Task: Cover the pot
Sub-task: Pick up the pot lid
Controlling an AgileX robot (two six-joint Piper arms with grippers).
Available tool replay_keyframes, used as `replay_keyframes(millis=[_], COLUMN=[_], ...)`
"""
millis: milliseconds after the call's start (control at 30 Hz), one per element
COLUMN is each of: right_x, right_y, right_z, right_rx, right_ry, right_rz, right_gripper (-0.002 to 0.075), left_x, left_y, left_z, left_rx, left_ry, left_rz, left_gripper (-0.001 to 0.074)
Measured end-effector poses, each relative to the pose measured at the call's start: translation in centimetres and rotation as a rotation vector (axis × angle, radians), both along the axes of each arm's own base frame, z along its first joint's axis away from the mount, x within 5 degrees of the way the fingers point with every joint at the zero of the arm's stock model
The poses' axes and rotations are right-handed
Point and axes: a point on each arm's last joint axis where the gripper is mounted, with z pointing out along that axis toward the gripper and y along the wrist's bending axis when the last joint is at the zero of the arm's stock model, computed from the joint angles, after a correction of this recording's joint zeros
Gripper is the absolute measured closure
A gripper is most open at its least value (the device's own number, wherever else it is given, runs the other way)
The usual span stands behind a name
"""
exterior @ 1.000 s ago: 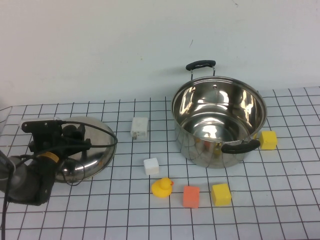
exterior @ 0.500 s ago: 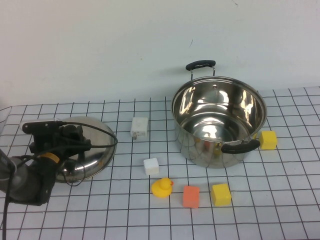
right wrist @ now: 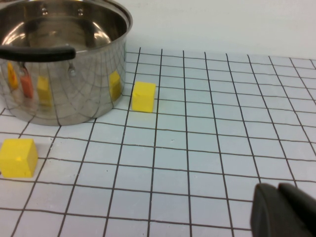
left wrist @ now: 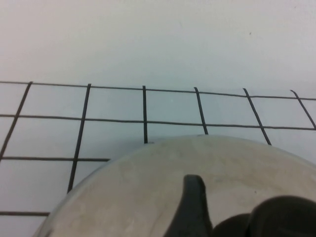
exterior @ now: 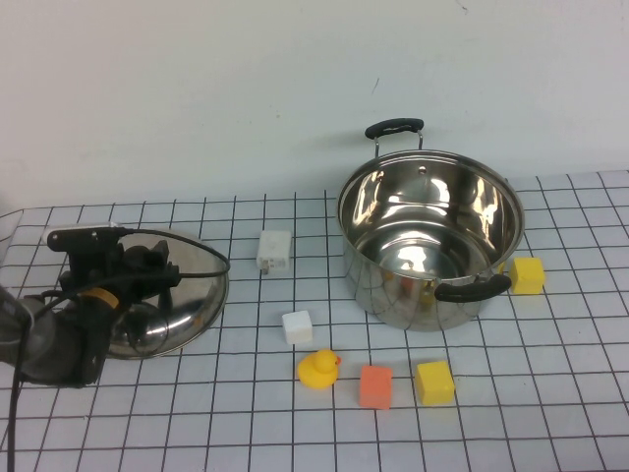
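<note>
1. Pot [exterior: 430,234] is standing open, well apart from the left gripper [exterior: 147,264], across the table on that gripper's right-hand side.
2. Lid [exterior: 162,292] is lying directly under the left gripper, whose dark fingers [left wrist: 192,207] are being seen at its black knob [left wrist: 281,217]; whether they are clamped cannot be told.
3. Right gripper [right wrist: 284,210] is parked beyond the pot's other side, over empty table; its fingers are being held together.
4. Left arm is judged nearer the lid.
</note>
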Motion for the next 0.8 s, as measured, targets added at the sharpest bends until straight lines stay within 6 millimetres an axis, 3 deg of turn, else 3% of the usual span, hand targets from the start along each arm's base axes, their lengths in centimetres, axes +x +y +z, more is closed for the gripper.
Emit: replay_keyframes(millis=[367,500,633,800], right_x=[0.0,0.0,0.0,0.0], right_y=[0.0,0.0,0.0,0.0], right_z=[0.0,0.0,0.0,0.0], right_rx=[0.0,0.0,0.0,0.0], right_ry=[0.0,0.0,0.0,0.0], right_rz=[0.0,0.0,0.0,0.0], right_gripper=[0.0717,0.0717,0.0717,0.0717], left_x=[0.25,0.24,0.28,0.3], left_y=[-0.02,-0.02,-0.07,-0.05], left_z=[-0.04,-0.06,-0.05,0.01], left_rx=[0.006,0.006,0.007,0.007], left_ry=[0.022,0.024,0.025,0.019], left_rz=[-0.004,-0.004,-0.004,-0.002], left_gripper=[0.0252,0.0301,0.0425,0.0423])
